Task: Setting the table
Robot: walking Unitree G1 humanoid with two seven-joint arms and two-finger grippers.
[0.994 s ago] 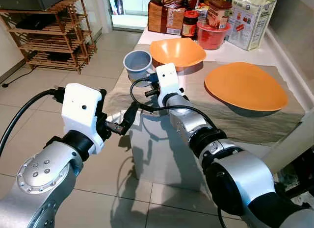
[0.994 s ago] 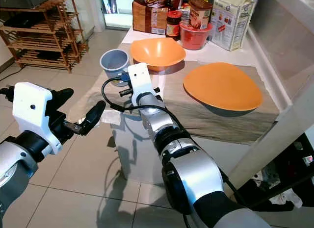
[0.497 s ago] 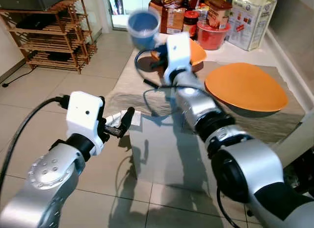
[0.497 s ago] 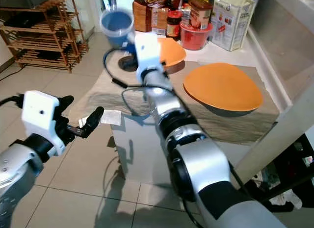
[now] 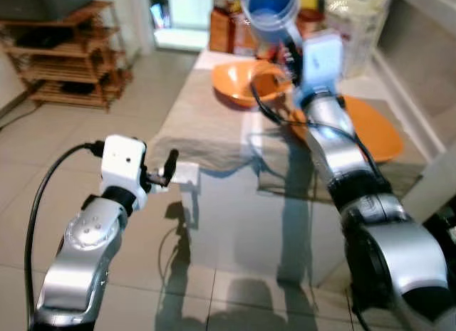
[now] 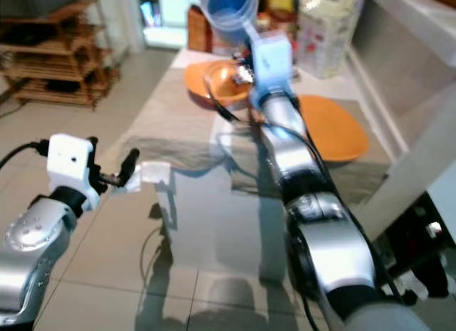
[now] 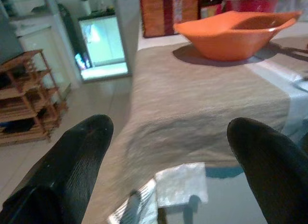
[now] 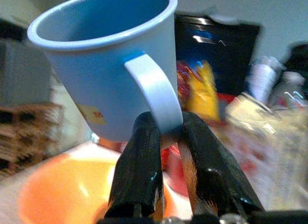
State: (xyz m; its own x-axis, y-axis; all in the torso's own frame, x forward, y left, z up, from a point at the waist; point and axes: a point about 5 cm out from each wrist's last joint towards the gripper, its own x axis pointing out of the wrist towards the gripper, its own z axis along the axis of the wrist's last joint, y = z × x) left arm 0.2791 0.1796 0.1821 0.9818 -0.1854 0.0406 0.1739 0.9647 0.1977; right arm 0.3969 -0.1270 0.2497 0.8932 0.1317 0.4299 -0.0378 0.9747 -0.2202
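The blue mug (image 8: 108, 60) is held aloft by its handle, pinched in the right gripper (image 8: 166, 137), above the orange bowl (image 5: 242, 82). The left gripper (image 7: 168, 151) is spread wide near the tablecloth's (image 7: 192, 98) edge.

Right arm stretched far forward and raised high, right gripper (image 8: 166, 137) pinched tight on a blue mug (image 8: 108, 65) by its handle, left arm held low, left gripper (image 7: 168, 151) spread wide apart
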